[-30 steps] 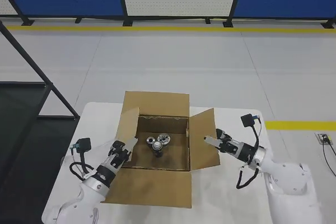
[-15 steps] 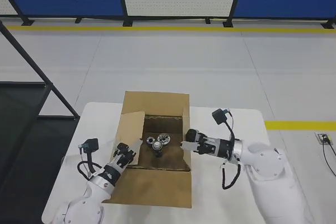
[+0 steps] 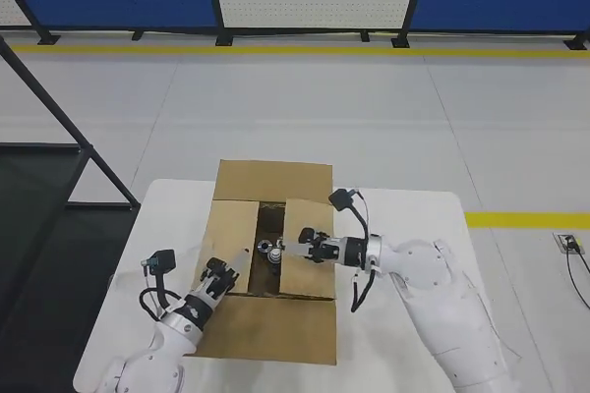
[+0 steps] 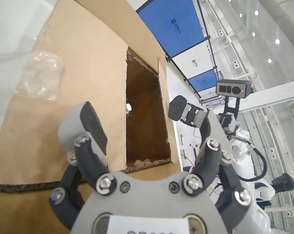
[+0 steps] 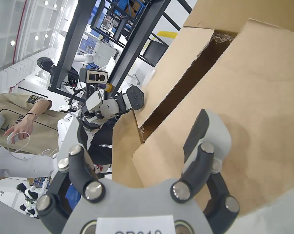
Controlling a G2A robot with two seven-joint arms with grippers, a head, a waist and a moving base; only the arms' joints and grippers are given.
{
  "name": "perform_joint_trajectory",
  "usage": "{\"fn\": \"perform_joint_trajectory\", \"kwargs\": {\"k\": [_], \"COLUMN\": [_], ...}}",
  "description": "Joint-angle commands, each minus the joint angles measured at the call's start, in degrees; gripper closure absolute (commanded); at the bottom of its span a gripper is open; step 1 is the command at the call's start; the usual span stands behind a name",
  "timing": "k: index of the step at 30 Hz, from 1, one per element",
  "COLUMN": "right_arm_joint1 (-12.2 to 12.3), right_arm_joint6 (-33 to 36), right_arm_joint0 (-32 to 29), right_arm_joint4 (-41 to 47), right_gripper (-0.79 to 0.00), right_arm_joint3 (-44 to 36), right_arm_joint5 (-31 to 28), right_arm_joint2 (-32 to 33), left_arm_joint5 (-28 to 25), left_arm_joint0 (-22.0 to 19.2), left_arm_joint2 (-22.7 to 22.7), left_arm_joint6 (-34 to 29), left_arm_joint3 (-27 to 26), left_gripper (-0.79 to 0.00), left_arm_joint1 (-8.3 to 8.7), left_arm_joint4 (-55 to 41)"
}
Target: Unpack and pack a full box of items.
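Looking from the near edge outward, I first see the near flap [image 3: 285,329] of the cardboard box [image 3: 238,334] spread flat toward me on the white table [image 3: 162,211].

Just past its fold, on the left, the left gripper [image 3: 228,265] sits at the near end of the left flap [image 3: 226,231]. In the left wrist view its fingers [image 4: 90,127] are spread wide and grip nothing, with one pad lying against the cardboard. A crumpled patch of clear tape [image 4: 39,74] clings to that flap's surface.

The left flap lies folded in over the box. Between it and the right flap [image 3: 310,275] a narrow dark gap stays uncovered, and in it I can make out a few small metal items [image 3: 273,253] on the box floor; what they are exactly I cannot tell.

The right flap lies almost flat over the opening too. The right gripper [image 3: 305,241] is on top of it, close to the flap's inner edge. The right wrist view shows it splayed wide as well, one pad [image 5: 198,132] resting on the cardboard and nothing held between.

Farthest away, the far flap [image 3: 275,182] stands open, tilted away from the opening.
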Motion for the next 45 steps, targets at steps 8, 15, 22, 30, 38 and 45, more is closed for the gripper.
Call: {"fn": "perform_joint_trajectory", "kwargs": {"k": [8, 15, 22, 30, 38, 45], "right_arm_joint1": [-0.50, -0.55, -0.30, 0.12, 0.44, 0.67], "right_arm_joint6": [-3.58, -4.16, -4.21, -3.86, -2.65, -3.63], "right_arm_joint0": [2.82, 3.91, 4.10, 4.14, 5.10, 5.52], "right_arm_joint4": [-2.44, -2.63, -2.84, -2.73, -1.08, 0.82], "right_gripper": [-0.785, -0.785, -0.785, -0.785, -0.785, -0.785], "right_arm_joint3": [4.47, 5.87, 5.64, 5.44, 6.54, 6.10], "right_arm_joint5": [1.43, 1.50, 1.68, 1.98, 2.07, -0.86], "right_arm_joint2": [-4.07, -5.59, -6.14, -6.27, -6.21, -5.84], "left_arm_joint5": [1.04, 1.98, 2.44, 2.27, 0.62, -0.06], "left_arm_joint0": [-0.20, -0.52, -0.69, -0.45, 1.63, 4.82], "left_arm_joint2": [0.24, 0.39, 0.67, 0.37, -2.39, -8.11], "left_arm_joint6": [1.15, 1.78, 1.82, 2.63, 3.85, 4.01], "left_arm_joint3": [0.84, 1.50, 1.81, 1.37, -4.02, -10.45], "left_gripper": [-0.785, -0.785, -0.785, -0.785, -0.785, -0.785], "left_arm_joint1": [0.05, 0.10, 0.18, 0.29, 0.45, 0.65], "left_arm_joint4": [-0.43, -0.49, -0.46, -0.57, -4.24, -12.03]}}
